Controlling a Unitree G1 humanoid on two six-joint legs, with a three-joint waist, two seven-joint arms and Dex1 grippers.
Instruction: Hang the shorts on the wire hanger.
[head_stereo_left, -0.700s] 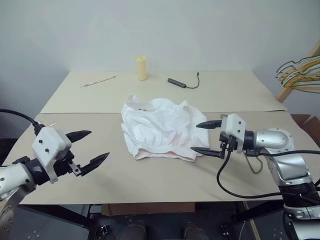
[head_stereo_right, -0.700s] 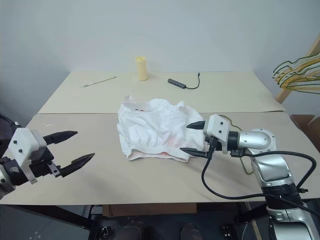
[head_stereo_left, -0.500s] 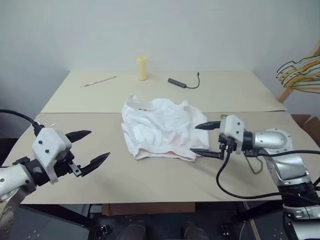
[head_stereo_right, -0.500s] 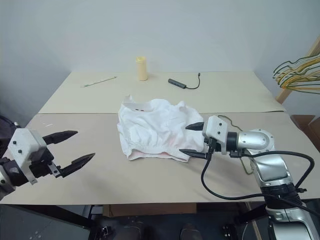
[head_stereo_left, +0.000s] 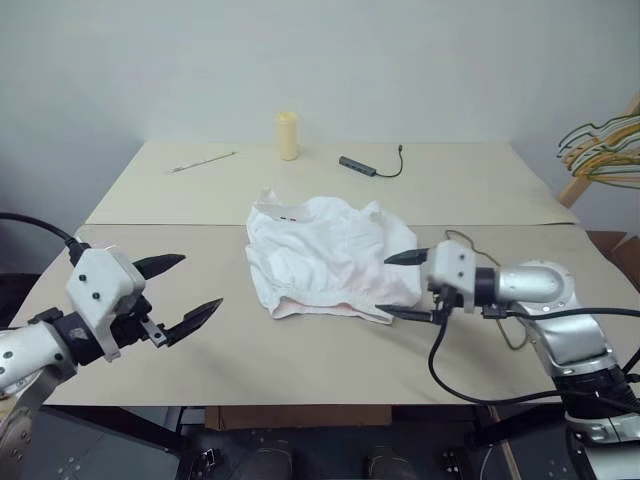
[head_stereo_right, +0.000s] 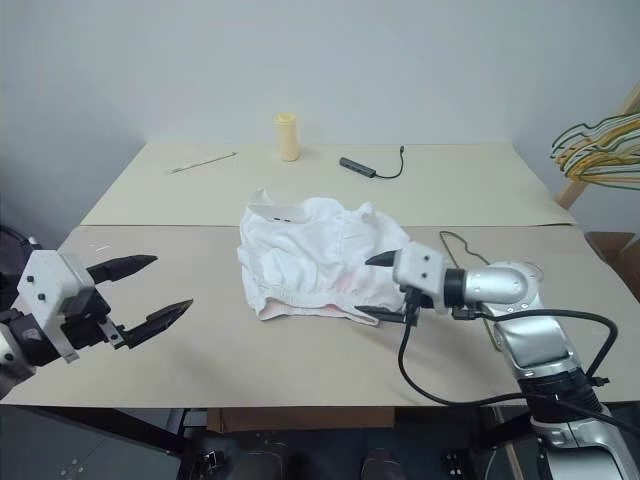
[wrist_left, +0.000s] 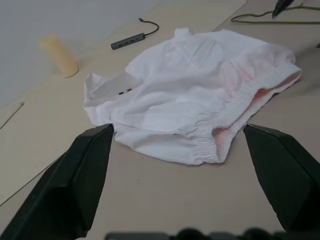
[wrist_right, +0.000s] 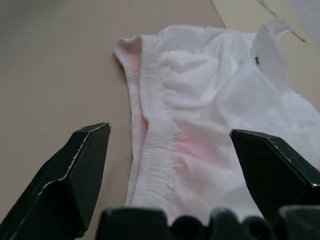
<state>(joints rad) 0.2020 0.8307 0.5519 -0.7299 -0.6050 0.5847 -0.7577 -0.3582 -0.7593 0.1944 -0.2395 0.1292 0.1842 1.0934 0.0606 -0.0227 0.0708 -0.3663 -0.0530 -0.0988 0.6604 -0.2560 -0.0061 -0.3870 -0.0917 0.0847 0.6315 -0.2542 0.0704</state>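
My left end effector hovers fingers apart at 8 o'clock, well clear of the shorts; right end effector spread wide at 4 o'clock, straddling their near-right waistband corner, nothing gripped; shorts lie crumpled mid-counter; I judge them light, limp, prone to sag; pinch the gathered elastic; wire hanger partly hidden just behind my right wrist.

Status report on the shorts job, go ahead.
Both grippers open: right gripper at the shorts, left gripper off to the side. Shorts crumpled on table. Wire hanger behind right arm.
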